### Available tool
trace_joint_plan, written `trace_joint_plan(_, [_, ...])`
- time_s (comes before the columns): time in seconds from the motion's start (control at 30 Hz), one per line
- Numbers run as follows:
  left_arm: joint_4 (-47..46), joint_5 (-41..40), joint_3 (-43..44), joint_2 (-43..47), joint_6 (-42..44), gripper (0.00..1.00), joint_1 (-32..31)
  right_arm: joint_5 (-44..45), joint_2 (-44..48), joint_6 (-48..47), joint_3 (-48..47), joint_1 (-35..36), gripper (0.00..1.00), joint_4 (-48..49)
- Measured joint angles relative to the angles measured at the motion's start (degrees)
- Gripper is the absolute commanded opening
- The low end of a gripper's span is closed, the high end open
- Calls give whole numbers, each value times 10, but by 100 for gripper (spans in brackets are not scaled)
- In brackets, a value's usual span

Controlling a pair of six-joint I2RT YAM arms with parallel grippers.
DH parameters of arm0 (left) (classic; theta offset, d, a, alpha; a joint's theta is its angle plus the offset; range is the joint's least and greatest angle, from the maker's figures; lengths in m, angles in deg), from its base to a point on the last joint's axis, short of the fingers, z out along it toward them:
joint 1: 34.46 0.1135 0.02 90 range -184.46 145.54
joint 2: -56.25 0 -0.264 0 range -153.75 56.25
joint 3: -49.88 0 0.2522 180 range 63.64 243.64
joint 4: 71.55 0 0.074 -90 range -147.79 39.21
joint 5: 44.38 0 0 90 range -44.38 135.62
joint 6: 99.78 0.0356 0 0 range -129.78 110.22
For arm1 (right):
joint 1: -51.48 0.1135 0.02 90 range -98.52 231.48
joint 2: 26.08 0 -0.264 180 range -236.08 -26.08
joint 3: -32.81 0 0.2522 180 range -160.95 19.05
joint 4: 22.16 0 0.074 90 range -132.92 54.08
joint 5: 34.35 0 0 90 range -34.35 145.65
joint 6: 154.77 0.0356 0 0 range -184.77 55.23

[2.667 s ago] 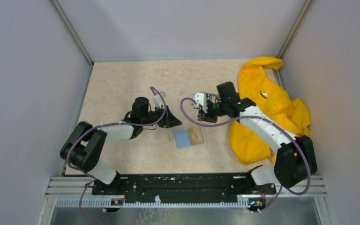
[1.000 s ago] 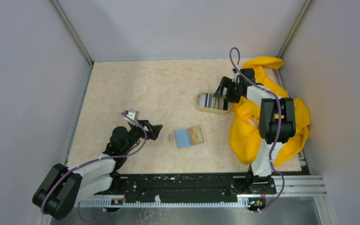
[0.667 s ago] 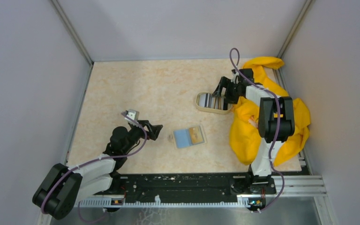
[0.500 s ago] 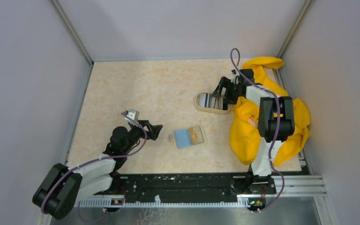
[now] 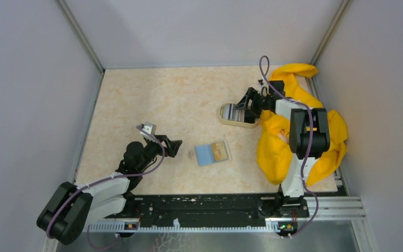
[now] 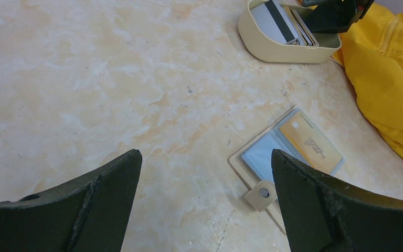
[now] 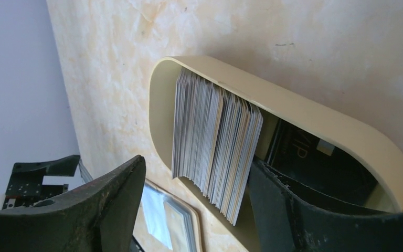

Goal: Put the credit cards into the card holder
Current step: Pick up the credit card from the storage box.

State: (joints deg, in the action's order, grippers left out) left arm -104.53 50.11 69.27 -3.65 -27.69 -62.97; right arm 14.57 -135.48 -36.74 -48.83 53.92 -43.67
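The right hand (image 7: 197, 165) is spread, its two black fingers (image 7: 113, 207) standing on either side of the credit cards (image 7: 215, 152), a thick upright stack of thin grey, white and dark plastic rectangles seen edge-on. One finger lies close against one face of the stack. On the other side a strip of the dish's inner wall shows between finger and cards, so the stack is straddled and not pinched. The cards stand in an oval beige dish with a raised rim (image 7: 315, 121), leaning towards one end of it. In the top view the right hand (image 5: 243, 111) reaches into this dish (image 5: 225, 119) from the side of a big crumpled yellow cloth (image 5: 278, 152), which lies at the right edge of the pale marbled worktop (image 5: 162, 100) and just beside the dish.

The left hand (image 6: 205, 157) is spread wide with nothing between its fingers, and hangs low over bare worktop (image 6: 110, 79). In the top view it (image 5: 172, 144) sits just left of the card holder (image 5: 212, 153), a small tan folding wallet lying opened flat near the middle of the worktop, well apart from the dish. The left wrist view shows the card holder (image 6: 288, 152) with its light blue lining upward, a gold-coloured card in one half and a small snap tab sticking out at the near edge. Beyond it stand the dish (image 6: 283, 52), its cards (image 6: 280, 23) and the yellow cloth (image 6: 388, 79).
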Motion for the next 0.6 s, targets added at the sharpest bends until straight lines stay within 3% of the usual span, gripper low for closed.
trace_joint_plan(0.3, [0,0,0,-4,0,99,-1,-57,-37,21,8,0,77,43])
trace_joint_plan(0.6, [0,0,0,-5,1,99,-3,-60,-37,17,8,0,73,43])
